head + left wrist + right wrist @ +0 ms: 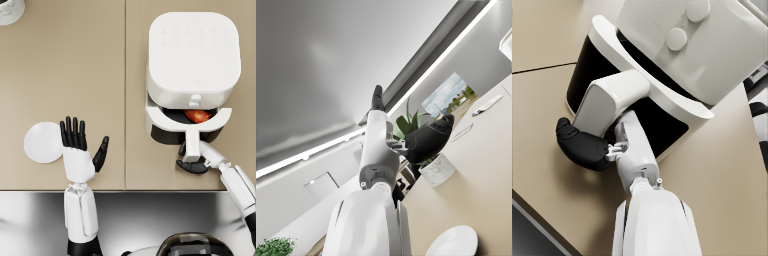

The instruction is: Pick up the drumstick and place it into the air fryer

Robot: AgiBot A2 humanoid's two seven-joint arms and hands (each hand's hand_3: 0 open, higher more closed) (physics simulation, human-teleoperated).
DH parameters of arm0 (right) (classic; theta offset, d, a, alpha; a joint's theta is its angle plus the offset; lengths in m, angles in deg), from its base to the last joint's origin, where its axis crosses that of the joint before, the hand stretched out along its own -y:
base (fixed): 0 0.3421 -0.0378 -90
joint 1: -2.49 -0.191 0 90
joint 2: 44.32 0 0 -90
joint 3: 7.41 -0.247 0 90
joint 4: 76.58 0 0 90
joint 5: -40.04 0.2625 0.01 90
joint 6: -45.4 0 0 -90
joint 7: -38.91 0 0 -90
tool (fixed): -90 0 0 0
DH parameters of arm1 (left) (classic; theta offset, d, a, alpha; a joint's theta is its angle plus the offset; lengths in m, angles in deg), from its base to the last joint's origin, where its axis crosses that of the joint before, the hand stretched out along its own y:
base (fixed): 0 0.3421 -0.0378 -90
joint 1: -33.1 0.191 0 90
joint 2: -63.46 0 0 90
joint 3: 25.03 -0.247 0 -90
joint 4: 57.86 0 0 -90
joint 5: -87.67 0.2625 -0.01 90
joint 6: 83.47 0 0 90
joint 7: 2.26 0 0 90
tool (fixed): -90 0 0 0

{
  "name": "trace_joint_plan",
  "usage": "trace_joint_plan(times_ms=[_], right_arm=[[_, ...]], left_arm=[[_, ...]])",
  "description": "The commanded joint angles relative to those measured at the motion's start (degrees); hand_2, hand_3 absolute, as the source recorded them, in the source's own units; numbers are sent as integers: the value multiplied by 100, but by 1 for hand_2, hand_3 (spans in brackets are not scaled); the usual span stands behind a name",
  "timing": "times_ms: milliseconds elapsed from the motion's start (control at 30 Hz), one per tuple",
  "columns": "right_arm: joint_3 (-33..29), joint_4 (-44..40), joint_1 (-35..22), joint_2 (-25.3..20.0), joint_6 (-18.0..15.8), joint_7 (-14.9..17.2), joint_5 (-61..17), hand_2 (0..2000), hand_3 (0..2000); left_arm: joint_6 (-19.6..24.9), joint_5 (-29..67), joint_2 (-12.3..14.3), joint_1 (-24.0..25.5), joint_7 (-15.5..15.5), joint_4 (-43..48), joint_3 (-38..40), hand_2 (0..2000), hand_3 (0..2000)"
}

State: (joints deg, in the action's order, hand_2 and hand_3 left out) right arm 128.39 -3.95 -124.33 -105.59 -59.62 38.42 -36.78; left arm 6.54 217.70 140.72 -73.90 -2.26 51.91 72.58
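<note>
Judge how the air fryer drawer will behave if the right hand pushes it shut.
The drawer is only partly out, so it probably slides straight in. The right hand grips its handle. The drumstick lies loose inside and may shift.

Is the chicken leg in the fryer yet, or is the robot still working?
Mostly done: the drumstick already lies in the fryer's drawer, which is partly pulled out. The plate is bare. In hand: the right hand is on the drawer handle. The left hand is open, holding nothing. Left: probably pushing the drawer shut.
</note>
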Motion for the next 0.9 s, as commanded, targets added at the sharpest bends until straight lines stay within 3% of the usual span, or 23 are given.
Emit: trace_joint_plan(times_ms=[33, 300, 333, 367, 433, 467, 500, 633, 900], right_arm=[[52, -262, -751, -1089, -61, -4, 0, 2000, 2000], [433, -1708, -1598, -1585, -174, -66, 4, 2000, 2000], [-511, -1817, -1302, -1957, -159, -71, 3, 2000, 2000], [348, -1958, -1669, -1679, -205, -50, -1, 2000, 2000], [434, -2135, -1774, -1704, -217, -61, 2, 2000, 2000], [-566, -1927, -1339, -1971, -203, -67, 2, 2000, 2000], [96, -2119, -1184, -928, -239, -52, 2, 2000, 2000], [-388, -2136, -975, -1115, -311, -19, 8, 2000, 2000], [-556, -2140, -973, -1165, -426, 36, 7, 2000, 2000]], left_arm=[[0, 0, -12, -39, 0, 22, 116, 0, 0], [0, 0, 0, 99, 0, 70, 171, 0, 0], [0, 0, 1, 105, 0, 75, 178, 0, 0], [0, 0, 1, 108, 0, 79, 182, 0, 0], [0, 0, -16, 53, 0, 81, 156, 0, 0], [0, 0, -9, 89, 0, 101, 166, 0, 0], [0, 0, -2, 125, 0, 80, 174, 0, 0], [0, 0, -3, 147, 0, 83, 168, 0, 0], [0, 0, -3, 154, 0, 84, 166, 0, 0]])
